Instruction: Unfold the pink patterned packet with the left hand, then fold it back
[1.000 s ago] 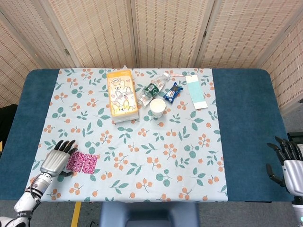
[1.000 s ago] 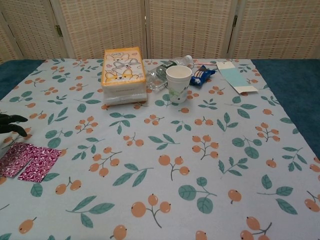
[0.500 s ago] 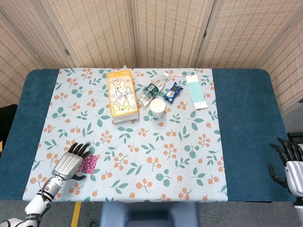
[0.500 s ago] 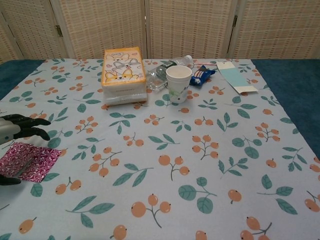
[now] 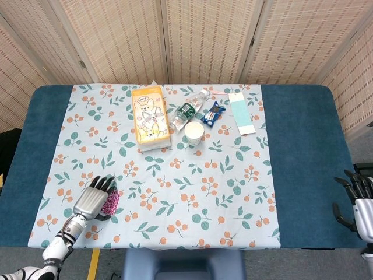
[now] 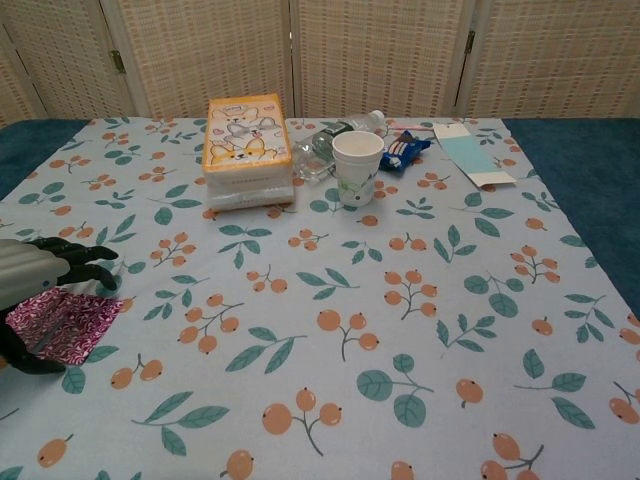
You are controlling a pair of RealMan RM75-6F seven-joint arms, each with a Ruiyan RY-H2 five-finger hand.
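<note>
The pink patterned packet (image 5: 110, 202) lies near the table's front left corner, and only its right strip shows past my left hand (image 5: 92, 202) in the head view. In the chest view the packet (image 6: 68, 325) sits between that hand's fingers (image 6: 72, 262) above and its thumb (image 6: 25, 360) below. Its left part still lies beside the right part, and my left hand (image 6: 30, 275) is over it. My right hand (image 5: 356, 201) hangs at the far right beyond the table edge, fingers apart, holding nothing.
At the back of the floral cloth (image 5: 175, 175) stand a yellow tissue box (image 5: 150, 116), a lying water bottle (image 5: 187, 109), a paper cup (image 5: 194, 133), a blue snack packet (image 5: 213, 114) and a pale green card (image 5: 240, 112).
My left hand has moved right over the packet. The packet lay spread in two flat panels a second ago; now its two panels still lie side by side, partly hidden by my left hand.
</note>
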